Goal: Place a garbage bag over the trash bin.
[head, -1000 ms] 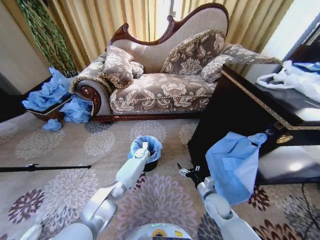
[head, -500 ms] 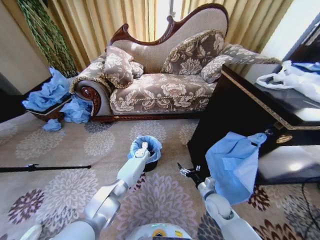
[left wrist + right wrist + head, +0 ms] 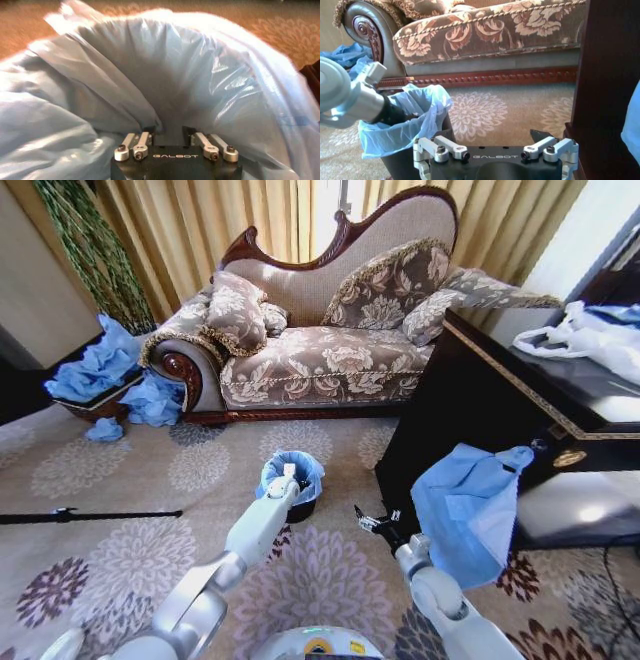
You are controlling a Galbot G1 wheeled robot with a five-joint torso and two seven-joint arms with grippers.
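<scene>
The trash bin is a small black cylinder standing on the carpet in front of the sofa. The garbage bag, thin and light blue, is draped over its rim and hangs into it. My left gripper reaches down into the bag's mouth from the near side. In the left wrist view the left gripper sits low inside the garbage bag, whose creased walls rise all around it. My right gripper hovers open to the right of the bin, apart from it. In the right wrist view the right gripper faces the trash bin and garbage bag.
A patterned sofa stands behind the bin. A dark wooden cabinet rises on the right, with a larger blue bag hanging on it and white bags on top. Crumpled blue bags lie at the left. A black rod lies on the carpet.
My left arm's elbow has sunk a little toward the near edge while its gripper stays in the bag's mouth. The right arm has not moved.
</scene>
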